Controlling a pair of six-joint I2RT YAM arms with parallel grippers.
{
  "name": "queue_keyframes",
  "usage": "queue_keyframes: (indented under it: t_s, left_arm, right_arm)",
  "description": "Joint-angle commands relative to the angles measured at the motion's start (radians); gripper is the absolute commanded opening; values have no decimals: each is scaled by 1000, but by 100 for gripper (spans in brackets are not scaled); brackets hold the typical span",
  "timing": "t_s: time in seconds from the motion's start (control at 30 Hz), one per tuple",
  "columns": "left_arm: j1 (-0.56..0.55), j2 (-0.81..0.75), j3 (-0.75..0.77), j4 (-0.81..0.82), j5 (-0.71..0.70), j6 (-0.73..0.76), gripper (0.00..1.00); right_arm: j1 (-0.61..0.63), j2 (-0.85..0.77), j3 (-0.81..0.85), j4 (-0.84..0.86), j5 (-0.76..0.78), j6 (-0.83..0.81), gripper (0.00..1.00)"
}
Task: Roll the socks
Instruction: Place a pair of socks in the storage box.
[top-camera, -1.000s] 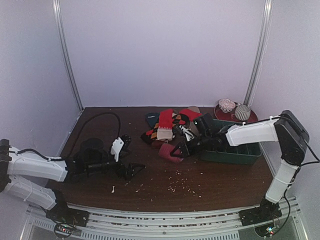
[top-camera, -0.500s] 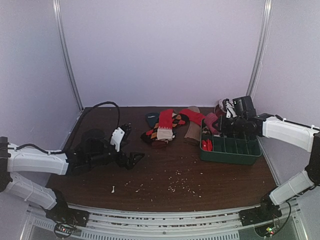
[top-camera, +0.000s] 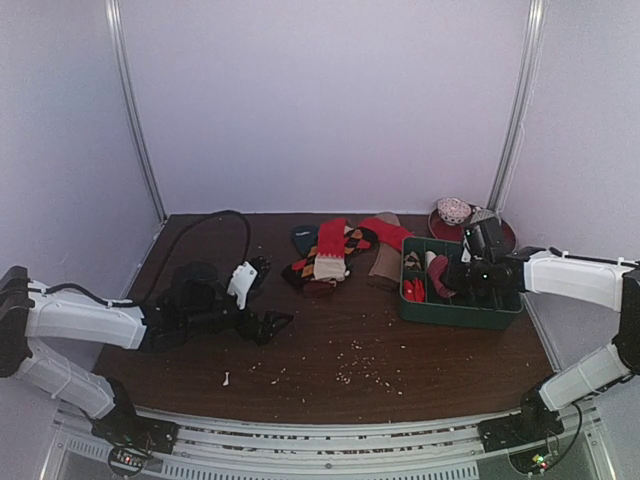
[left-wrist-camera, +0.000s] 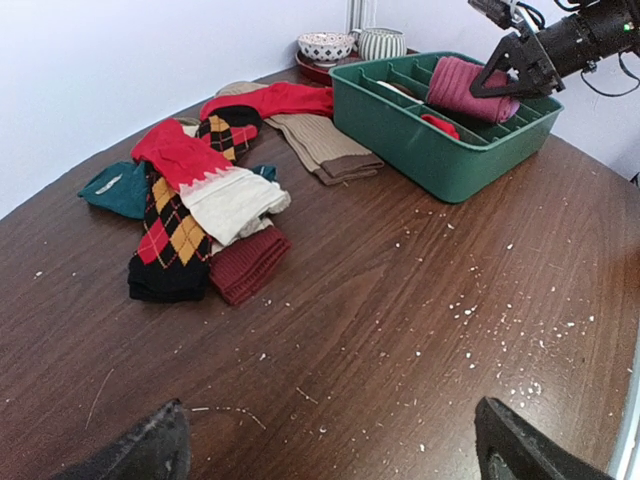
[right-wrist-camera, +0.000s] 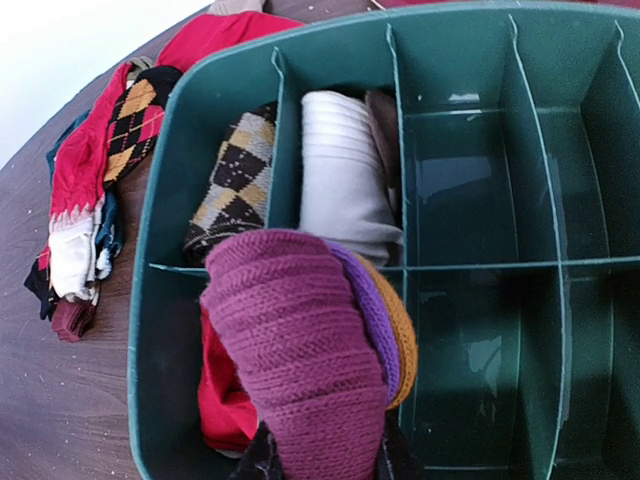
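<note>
The rolled sock (right-wrist-camera: 300, 340) is magenta with purple and orange bands, the tray (right-wrist-camera: 560, 150) green. On the dark brown counter (left-wrist-camera: 400, 300), the argyle sock (left-wrist-camera: 170, 235) is black, red and orange; a plain sock (left-wrist-camera: 115, 190) seems teal.

Tabletop (left-wrist-camera: 400, 330): dark wood grain, smooth, low sheen, dusted with pale crumbs.
Tray (right-wrist-camera: 455, 170): green plastic, smooth and glossy, its floor catching reflections.
Magenta rolled sock (right-wrist-camera: 300, 340): chunky ribbed knit, matt, with purple and orange knit bands along its right edge.
White rolled sock (right-wrist-camera: 340, 170): fine ribbed cloth, matt.
Argyle sock (left-wrist-camera: 170, 235), centre left of the left wrist view: flat knit cloth, matt.
Tan sock (left-wrist-camera: 320, 145): ribbed cloth, matt.
Patterned bowl (left-wrist-camera: 325, 45), top of that view: hard, glazed-looking sheen.
Left fingers (left-wrist-camera: 150, 450), lower corners: black, matt, plastic-looking.
</note>
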Motion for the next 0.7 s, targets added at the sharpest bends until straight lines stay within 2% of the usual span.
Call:
queue_keyframes:
  t_s: [0.0,0.33,0.67]
  left_arm:
    - [7,7,-6,65,40,32,98]
    - [7,17,-24,129,90,24,98]
    - [8,46,11,94,142,12,97]
  right_arm:
    - [6,-25,-43,32,37,70,0]
    - [39,37,-38,23,102,126,0]
    - [199,191,138,-198,336,270,0]
